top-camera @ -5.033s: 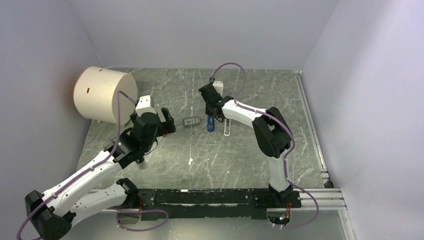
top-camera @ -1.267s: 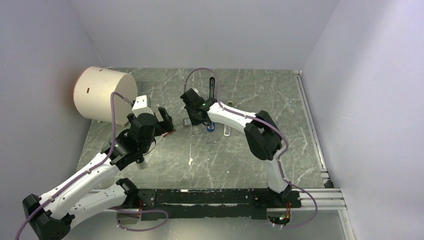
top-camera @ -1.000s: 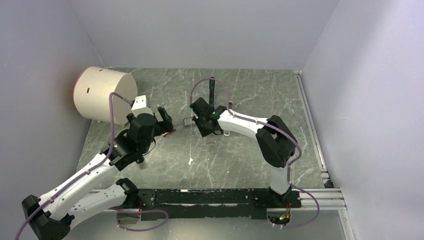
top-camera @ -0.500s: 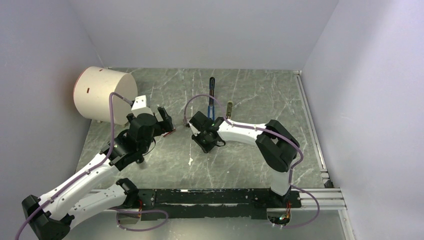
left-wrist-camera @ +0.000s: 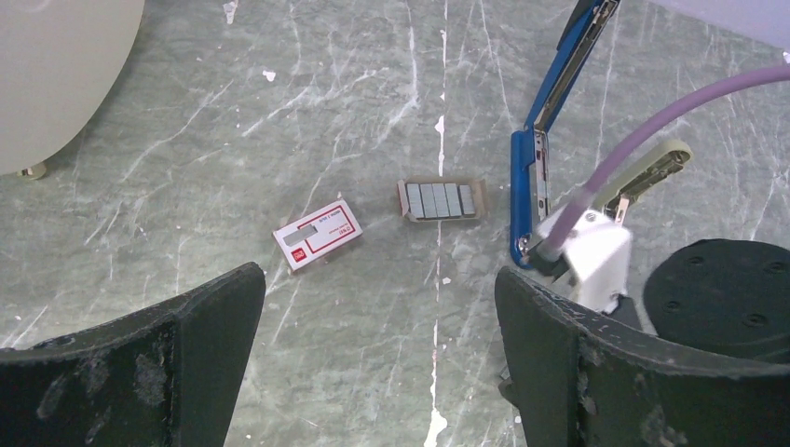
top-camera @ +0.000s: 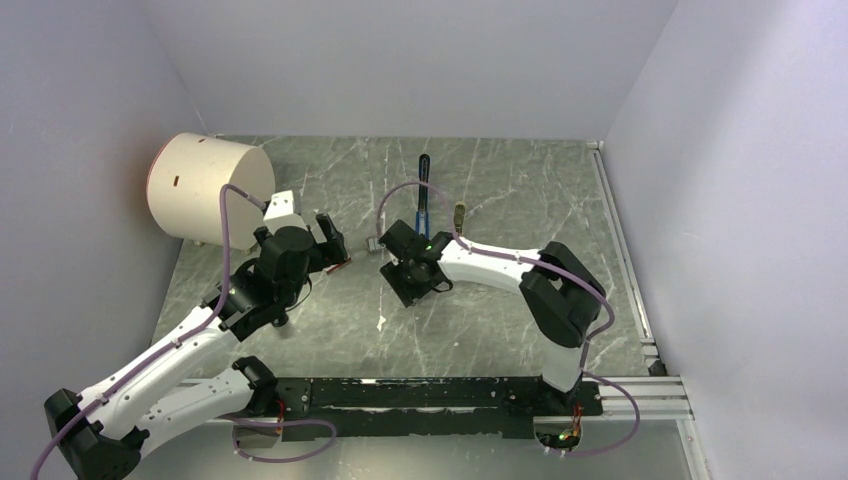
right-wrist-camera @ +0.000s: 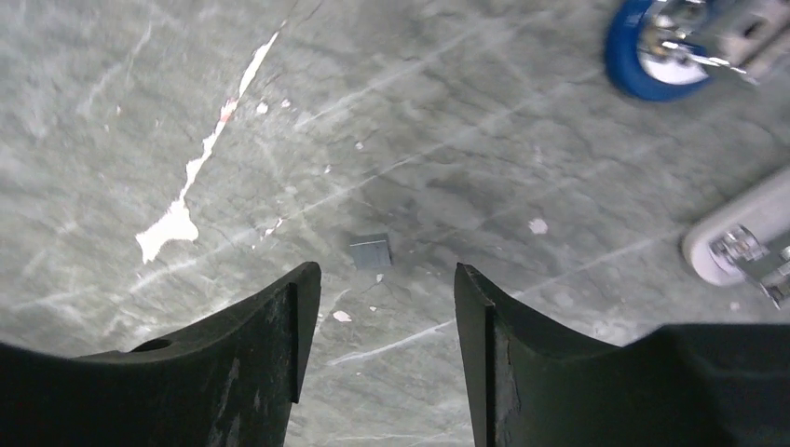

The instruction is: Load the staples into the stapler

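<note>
The blue stapler (top-camera: pixel 423 190) lies opened out flat at the table's middle back, its two long halves in a line (left-wrist-camera: pixel 534 182). A small cardboard tray of grey staples (left-wrist-camera: pixel 440 199) sits just left of it. My right gripper (top-camera: pixel 407 285) hangs low over the table, near side of the stapler, open (right-wrist-camera: pixel 387 279). A tiny grey staple piece (right-wrist-camera: pixel 371 251) lies on the marble just ahead of its fingertips, touching neither. The stapler's blue end (right-wrist-camera: pixel 652 51) shows at the upper right of the right wrist view. My left gripper (top-camera: pixel 330 245) stands wide open (left-wrist-camera: pixel 377 279), empty.
A red-and-white staple box lid (left-wrist-camera: pixel 317 233) lies left of the tray. A pale off-white slim bar (top-camera: pixel 459 213) rests right of the stapler (right-wrist-camera: pixel 736 247). A big cream cylinder (top-camera: pixel 205 188) stands at the back left. Grey walls close in the table.
My right gripper has come nearer, away from the stapler, and its jaws have opened. The small grey staple piece now lies loose on the table. The left arm is still.
</note>
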You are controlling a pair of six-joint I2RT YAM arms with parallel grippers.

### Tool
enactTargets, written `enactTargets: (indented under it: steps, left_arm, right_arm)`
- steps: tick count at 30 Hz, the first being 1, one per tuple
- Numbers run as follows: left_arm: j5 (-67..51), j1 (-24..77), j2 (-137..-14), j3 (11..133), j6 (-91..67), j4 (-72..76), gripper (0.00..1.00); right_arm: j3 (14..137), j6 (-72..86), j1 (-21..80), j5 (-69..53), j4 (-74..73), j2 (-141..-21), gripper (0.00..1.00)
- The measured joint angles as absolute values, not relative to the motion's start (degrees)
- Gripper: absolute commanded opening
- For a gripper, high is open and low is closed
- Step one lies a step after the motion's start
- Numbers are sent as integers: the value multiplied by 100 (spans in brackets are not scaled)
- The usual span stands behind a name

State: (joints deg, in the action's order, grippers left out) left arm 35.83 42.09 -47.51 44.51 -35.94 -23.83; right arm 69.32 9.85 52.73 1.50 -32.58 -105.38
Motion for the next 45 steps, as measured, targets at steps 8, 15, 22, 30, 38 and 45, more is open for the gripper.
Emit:
enactTargets:
  steps: [8,15,22,30,38,45]
  left_arm:
    - [3579,4209,-4751,4451,-3594,-2381,98]
    - [3579,4209,-4751,4451,-3594,-2381,98]
    - [3579,4209,-4751,4451,-3594,-2383,98]
    - [3579,4209,-4751,4451,-3594,-2383,98]
    - [3579,4209,-4751,4451,-3597,-2383,98]
    - [3579,4209,-4751,4451,-3597,-2383,98]
  right_arm:
    - [6772,2663,5301,1094,-3074,-10127,59]
    - [6796,3352,5433,1581,-3105,-10291,56]
    - [6847,3559,5575,1728,-3181,-10562,47]
    - [6840,3575,5640,1695,-3205,-10591,45]
    - [6779,3597,5664,1699,-3240,-10589,45]
    - [6722,3682,5664,1704,-3208,-10554,42]
